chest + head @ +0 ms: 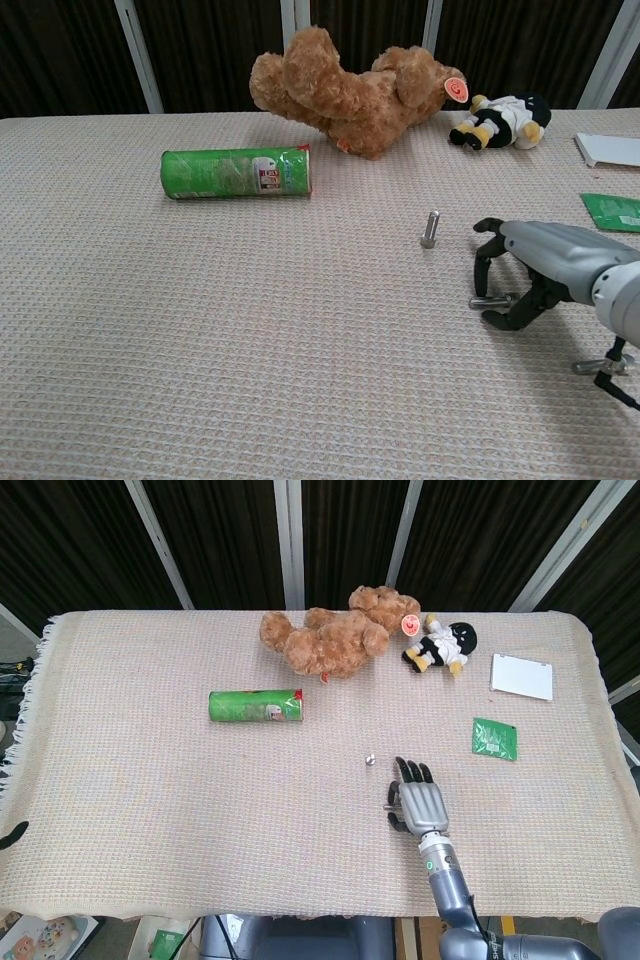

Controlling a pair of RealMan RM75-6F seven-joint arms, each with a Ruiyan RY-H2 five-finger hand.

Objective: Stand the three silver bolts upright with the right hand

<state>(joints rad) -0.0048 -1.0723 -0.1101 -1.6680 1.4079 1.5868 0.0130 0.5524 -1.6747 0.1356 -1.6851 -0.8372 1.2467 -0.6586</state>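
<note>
One silver bolt (493,300) lies flat on the tabletop (250,330), directly under the curled fingers of the right hand (530,275), with its end sticking out to the left of the hand. A second bolt (431,229) already stands upright, just ahead and to the left of the fingertips. A third bolt (592,367) lies behind the hand, close under the wrist.

The lying bolt may roll or slip away if the fingers close on it off-centre, because it is thin and smooth. A wide sweep of the hand could also knock over the standing bolt.

The hand is palm down, low over the tabletop, fingers bent like a cage around the bolt. I cannot tell if they already pinch it.
</note>
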